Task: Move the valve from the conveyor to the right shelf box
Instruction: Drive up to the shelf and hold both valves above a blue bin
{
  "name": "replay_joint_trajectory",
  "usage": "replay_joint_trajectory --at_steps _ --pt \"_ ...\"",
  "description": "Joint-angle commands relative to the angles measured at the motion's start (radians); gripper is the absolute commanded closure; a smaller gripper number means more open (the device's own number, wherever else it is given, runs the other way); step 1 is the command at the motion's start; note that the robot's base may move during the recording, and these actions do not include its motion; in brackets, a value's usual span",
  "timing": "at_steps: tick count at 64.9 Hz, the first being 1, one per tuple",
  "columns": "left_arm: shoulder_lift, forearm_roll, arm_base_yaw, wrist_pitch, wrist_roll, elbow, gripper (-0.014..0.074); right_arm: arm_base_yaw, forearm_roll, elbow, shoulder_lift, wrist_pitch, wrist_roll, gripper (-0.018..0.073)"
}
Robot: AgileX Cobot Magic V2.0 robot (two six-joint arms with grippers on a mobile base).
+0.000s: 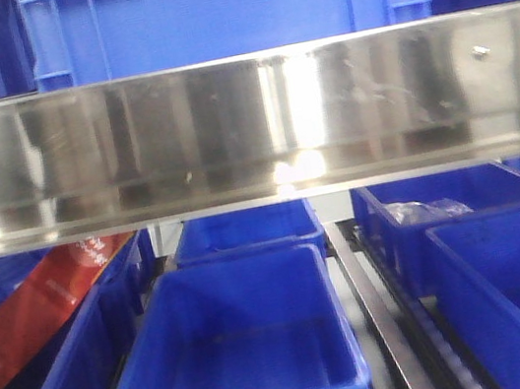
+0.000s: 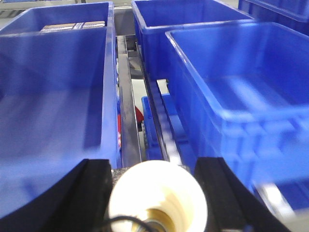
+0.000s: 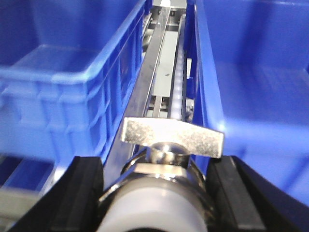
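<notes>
I see the valve (image 3: 164,193) no longer on the conveyor, which shows in no view: it sits between the black fingers (image 3: 84,193) of the right gripper (image 3: 157,169), and these are closed to the width of its body and press it from both sides. Its long axis points forward, away from the wrist, with the whitish end toward the camera and the flat metal handle (image 3: 174,137) lying crosswise on top. Below it is not a box but the steel rail (image 3: 157,82) between two blue boxes. The right box (image 3: 256,96) lies just beside, to the right, but I judge the coming move is a longer advance toward the shelf before opening. The left wrist view shows what the right one does not: the left gripper (image 2: 154,169) is also closed, on a whitish cap (image 2: 159,193) seen end-on, perhaps a second valve, I cannot tell. The front view shows neither gripper, only the shiny shelf edge (image 1: 249,126) and the boxes under it, one with a red bag (image 1: 40,311).
</notes>
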Motion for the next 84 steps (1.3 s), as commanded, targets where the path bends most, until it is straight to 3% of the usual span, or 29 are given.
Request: replay_joint_trajectory --at_steps 1,84 --pt "-0.007 -0.005 -0.004 -0.050 -0.004 -0.005 0.0708 -0.001 0.001 -0.007 -0.009 -0.069 -0.001 0.0712" --pt "-0.007 -0.005 -0.004 -0.050 -0.004 -0.005 0.0708 -0.001 0.001 -0.007 -0.009 -0.069 -0.001 0.0712"
